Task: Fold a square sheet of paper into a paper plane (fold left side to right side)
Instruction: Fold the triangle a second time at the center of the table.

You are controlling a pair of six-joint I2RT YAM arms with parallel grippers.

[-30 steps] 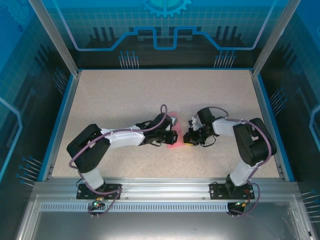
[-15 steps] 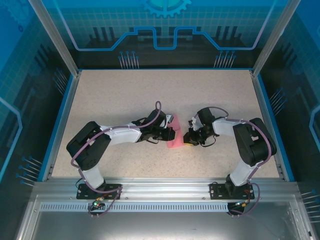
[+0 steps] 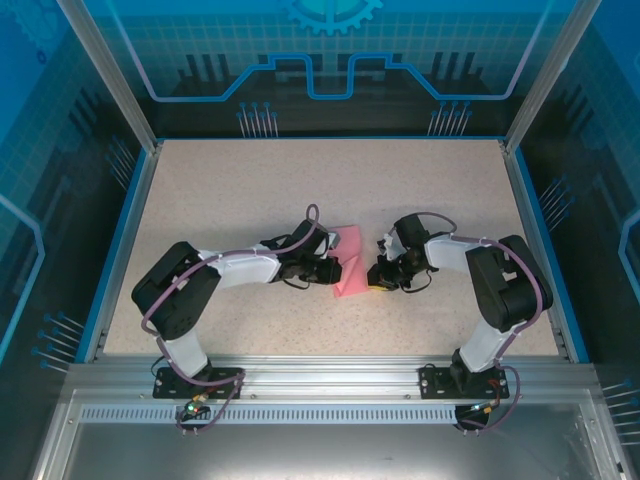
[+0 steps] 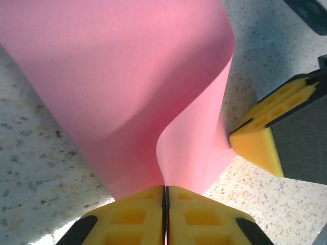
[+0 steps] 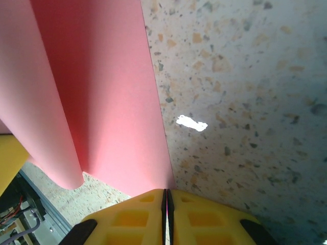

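The square sheet of paper sits at the middle of the counter, between the 2 arms, with part of it raised off the surface. The left hand has its 2 yellow fingers pressed together on an edge of the sheet. From that pinch the pink paper rises and bows over in a soft curve, with no crease in it. The pinched edge is being carried to the left, away from the right hand.

The right hand is likewise closed, low on the counter at the sheet's right side. A thin pink line shows between its tips, so it appears to be clamped on that edge, probably to stop the sheet sliding while the other side travels. In the left wrist view its tip stands just beside the curl.

The fold seems to be under way but not yet pressed. The carried edge must meet the held edge squarely, or the loose bow could land skewed.
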